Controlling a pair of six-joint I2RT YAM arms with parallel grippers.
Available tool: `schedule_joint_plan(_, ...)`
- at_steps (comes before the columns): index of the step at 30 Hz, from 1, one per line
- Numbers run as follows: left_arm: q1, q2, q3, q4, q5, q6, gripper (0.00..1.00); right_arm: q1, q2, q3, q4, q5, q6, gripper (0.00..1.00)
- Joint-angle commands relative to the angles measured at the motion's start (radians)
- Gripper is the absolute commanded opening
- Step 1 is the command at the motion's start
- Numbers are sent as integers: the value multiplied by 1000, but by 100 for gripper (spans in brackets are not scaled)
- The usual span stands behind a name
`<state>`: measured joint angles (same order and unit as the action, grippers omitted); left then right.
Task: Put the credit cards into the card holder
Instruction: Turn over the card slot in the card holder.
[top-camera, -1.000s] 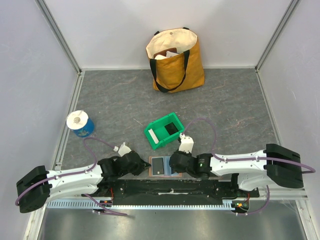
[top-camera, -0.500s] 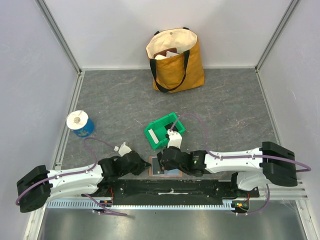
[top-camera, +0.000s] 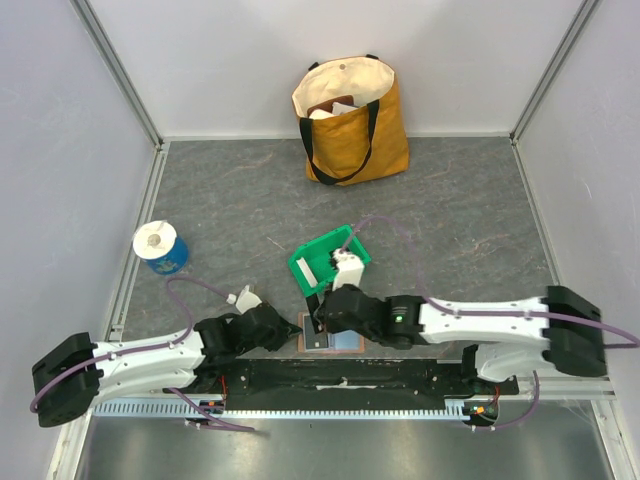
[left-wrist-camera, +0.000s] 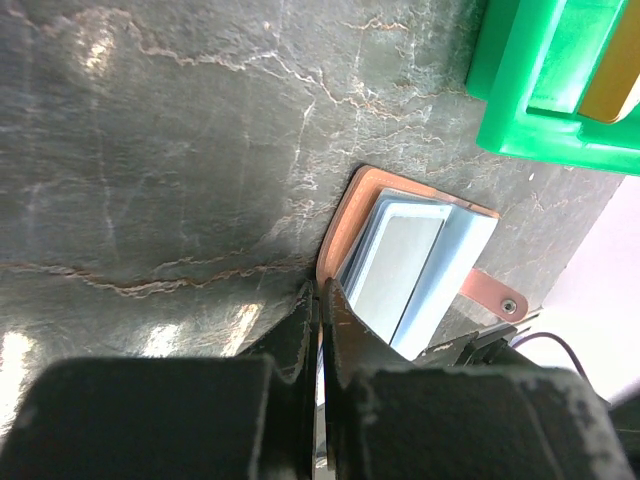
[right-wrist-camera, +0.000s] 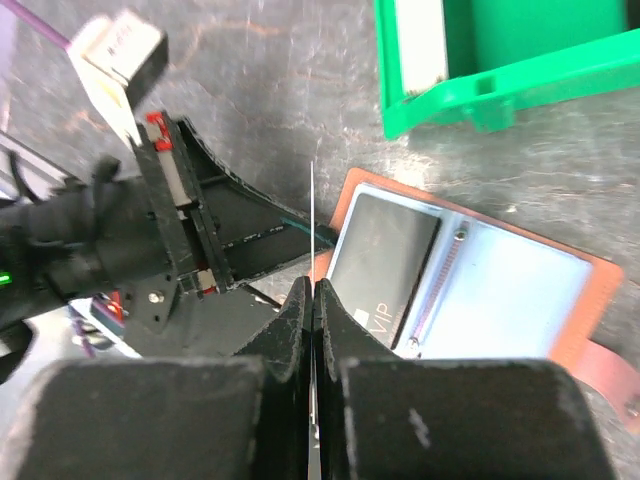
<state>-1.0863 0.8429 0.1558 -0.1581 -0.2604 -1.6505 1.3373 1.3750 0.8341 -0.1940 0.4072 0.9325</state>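
Observation:
The card holder (top-camera: 330, 343) lies open near the table's front edge, terracotta outside (left-wrist-camera: 345, 215) and light blue-grey lining (right-wrist-camera: 505, 300) inside. A dark grey credit card (right-wrist-camera: 385, 262) marked VIP sits in its left pocket. My left gripper (top-camera: 293, 328) is shut on the holder's left edge (left-wrist-camera: 322, 295). My right gripper (top-camera: 318, 322) hovers over that same left side, shut (right-wrist-camera: 313, 290) on a second thin card (right-wrist-camera: 312, 220). That card is seen edge-on as a pale line, so its face is hidden. The snap tab (right-wrist-camera: 600, 365) sticks out on the holder's right.
A green plastic bin (top-camera: 318, 258) stands just behind the holder, with a white flat piece (right-wrist-camera: 422, 45) inside. A yellow tote bag (top-camera: 350, 120) leans on the back wall. A blue-and-white roll (top-camera: 160, 247) sits at the left. The arms' black base rail (top-camera: 340, 378) runs along the near edge.
My right arm has swung left, from beside the holder's right side to above its left pocket, carrying the thin card. The left arm and the holder have stayed put.

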Motion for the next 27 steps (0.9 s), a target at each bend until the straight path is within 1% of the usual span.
schedule_joint_plan(1, -4, -2, -32, -106, -43, -15, 2, -33, -163, -88, -133, 99, 93, 0)
schedule_joint_plan(5, -4, 1, -24, -106, -43, -11, 2, -33, -203, -165, -199, 82, 207, 0)
schedule_joint_plan(10, -6, -1, -21, -106, -43, -9, 2, -41, -214, -222, -196, 56, 284, 0)
schedule_joint_plan(18, -4, 5, -16, -104, -42, -3, 2, -85, -205, -243, -199, 24, 284, 0)
schedule_joint_plan(27, -4, 4, -19, -103, -43, -2, 2, -113, -243, -274, -209, 5, 266, 0)
